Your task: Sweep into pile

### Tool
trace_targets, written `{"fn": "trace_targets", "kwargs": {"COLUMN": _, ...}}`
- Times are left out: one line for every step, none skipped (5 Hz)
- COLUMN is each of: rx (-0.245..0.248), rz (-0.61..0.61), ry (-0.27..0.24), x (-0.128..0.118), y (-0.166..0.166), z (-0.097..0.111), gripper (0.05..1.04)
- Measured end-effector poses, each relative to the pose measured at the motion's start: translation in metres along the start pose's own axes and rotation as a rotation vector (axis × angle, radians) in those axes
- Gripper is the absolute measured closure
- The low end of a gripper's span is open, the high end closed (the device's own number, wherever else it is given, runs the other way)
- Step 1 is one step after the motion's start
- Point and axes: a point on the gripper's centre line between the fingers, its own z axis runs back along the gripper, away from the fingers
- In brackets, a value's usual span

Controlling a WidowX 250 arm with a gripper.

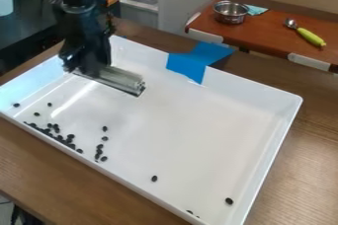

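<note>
The white tray [191,130] is being viewed from above at a downward slant, from near enough that its bottom corner is being cut off. The view is being directed across the wooden table [33,162] toward the reddish table [264,36] beyond, at upper right.

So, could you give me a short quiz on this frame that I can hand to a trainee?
1. True or false: the sweeping tool sits apart from the beans.
2. Where in the tray is the largest cluster of beans?
A) By the near wall, at picture left
B) In the far right corner
C) Directly below the blue tape
3. Fill in: behind the tray, a spoon with a ____ handle lies to the right of a metal bowl.

Key: 1 true; 2 A; 3 green
</note>
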Motion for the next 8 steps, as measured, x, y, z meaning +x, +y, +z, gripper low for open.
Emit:
{"fn": "trace_targets", "kwargs": {"rx": 0.040, "rz": 0.001, "ry": -0.040, "x": 0.004, "y": 0.003, "z": -0.016, "gripper": 0.732}}
{"fn": "trace_targets", "kwargs": {"rx": 0.066, "rz": -0.009, "ry": -0.097, "x": 0.010, "y": 0.015, "z": -0.029, "gripper": 0.732}}
{"fn": "trace_targets", "kwargs": {"rx": 0.085, "rz": -0.013, "ry": -0.116, "x": 0.009, "y": 0.029, "z": -0.039, "gripper": 0.732}}
{"fn": "trace_targets", "kwargs": {"rx": 0.093, "rz": -0.020, "ry": -0.103, "x": 0.004, "y": 0.040, "z": -0.038, "gripper": 0.732}}
{"fn": "trace_targets", "kwargs": {"rx": 0.103, "rz": -0.039, "ry": -0.081, "x": -0.003, "y": 0.055, "z": -0.034, "gripper": 0.732}}
{"fn": "trace_targets", "kwargs": {"rx": 0.107, "rz": -0.071, "ry": -0.058, "x": -0.011, "y": 0.071, "z": -0.028, "gripper": 0.732}}
{"fn": "trace_targets", "kwargs": {"rx": 0.114, "rz": -0.094, "ry": -0.038, "x": -0.017, "y": 0.085, "z": -0.023, "gripper": 0.733}}
{"fn": "trace_targets", "kwargs": {"rx": 0.122, "rz": -0.108, "ry": -0.024, "x": -0.020, "y": 0.088, "z": -0.023, "gripper": 0.733}}
